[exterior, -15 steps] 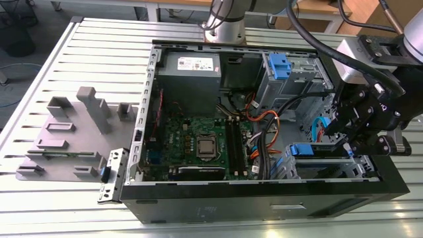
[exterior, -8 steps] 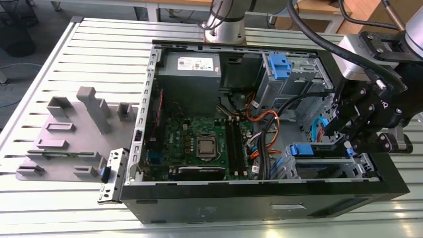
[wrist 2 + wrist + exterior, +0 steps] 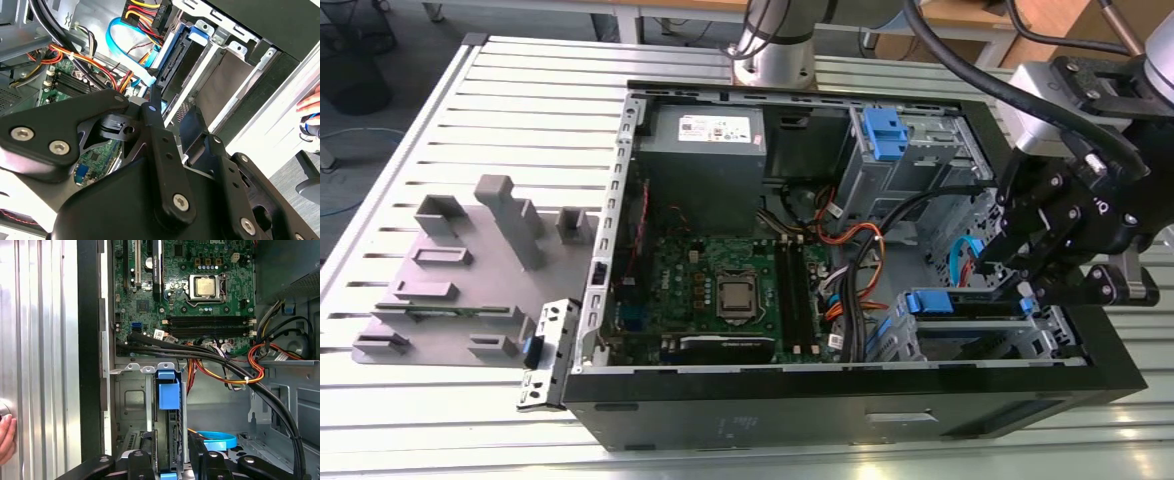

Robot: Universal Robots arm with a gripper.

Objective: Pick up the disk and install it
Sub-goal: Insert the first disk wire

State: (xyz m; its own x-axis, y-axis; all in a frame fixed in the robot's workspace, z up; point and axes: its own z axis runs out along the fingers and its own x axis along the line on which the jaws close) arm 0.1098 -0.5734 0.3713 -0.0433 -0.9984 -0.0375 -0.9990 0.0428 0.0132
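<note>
The disk (image 3: 168, 440) stands on edge in a slot of the metal drive cage (image 3: 131, 400) at the case's front corner, its blue carrier tab (image 3: 168, 394) facing the motherboard. My gripper (image 3: 170, 460) has one black finger beside each flat side of the disk's end, open about it. In the exterior view the gripper (image 3: 1017, 290) hangs over the cage at the view's right, with the disk (image 3: 931, 301) reaching down into the cage slot. In the second wrist view the disk (image 3: 181, 52) runs away from my gripper (image 3: 177, 112) into the cage.
The open case (image 3: 854, 405) holds the green motherboard (image 3: 727, 290), a grey power supply (image 3: 704, 140), an upper bay with a blue bracket (image 3: 885, 135), and loose black, orange and blue cables (image 3: 225, 362) beside the cage. A hand (image 3: 5, 437) rests outside the case wall. A grey fixture (image 3: 454, 270) lies on the table.
</note>
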